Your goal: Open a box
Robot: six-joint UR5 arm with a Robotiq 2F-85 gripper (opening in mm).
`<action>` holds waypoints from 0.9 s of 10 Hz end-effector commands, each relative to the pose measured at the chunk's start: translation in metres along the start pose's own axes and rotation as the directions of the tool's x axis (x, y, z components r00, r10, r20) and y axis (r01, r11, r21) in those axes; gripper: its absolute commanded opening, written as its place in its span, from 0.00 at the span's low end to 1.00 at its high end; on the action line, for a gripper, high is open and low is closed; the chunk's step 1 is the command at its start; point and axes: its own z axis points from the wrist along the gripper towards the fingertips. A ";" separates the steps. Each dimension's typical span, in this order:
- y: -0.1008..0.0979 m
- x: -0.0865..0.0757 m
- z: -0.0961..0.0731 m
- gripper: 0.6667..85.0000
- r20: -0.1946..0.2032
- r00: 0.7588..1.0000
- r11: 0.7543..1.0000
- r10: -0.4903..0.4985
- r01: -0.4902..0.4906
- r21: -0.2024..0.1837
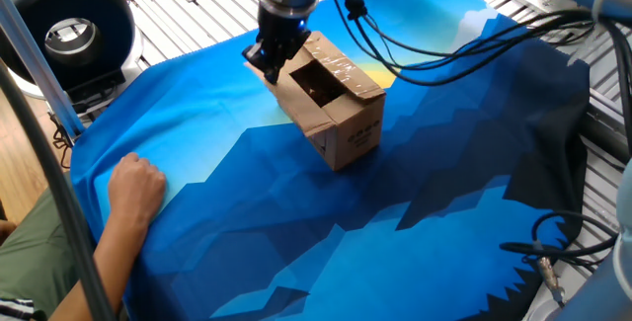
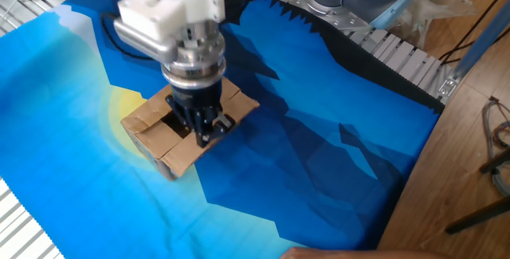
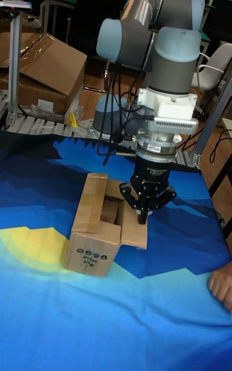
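The box's point(image 1: 331, 104) label side is hidden behind the folded-out flap point(image 3: 134, 232). The claw point(image 3: 143, 216), fingers pressed together, pushes down on that flap. The box sits at frame centre on the blue cloth point(image 1: 296, 222).

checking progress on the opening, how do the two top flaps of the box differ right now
The flap under the gripper is folded out and down, hanging over the side of the box; the other flap lies roughly level over the top. The folded-out flap shows plain cardboard; the level one carries clear tape. Both are brown cardboard, and the opening between them is exposed.
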 end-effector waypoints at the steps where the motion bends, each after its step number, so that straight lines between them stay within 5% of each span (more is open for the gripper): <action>1: -0.003 -0.008 0.019 0.01 0.056 0.998 0.999 -0.036 0.036 0.002; 6: -0.004 -0.009 0.030 0.01 0.088 0.994 0.998 -0.068 0.068 0.003; 7: -0.008 -0.007 0.028 0.01 0.077 0.994 0.997 -0.080 0.079 0.016; 9: -0.029 0.005 0.009 0.01 -0.010 0.990 0.986 -0.137 0.138 0.098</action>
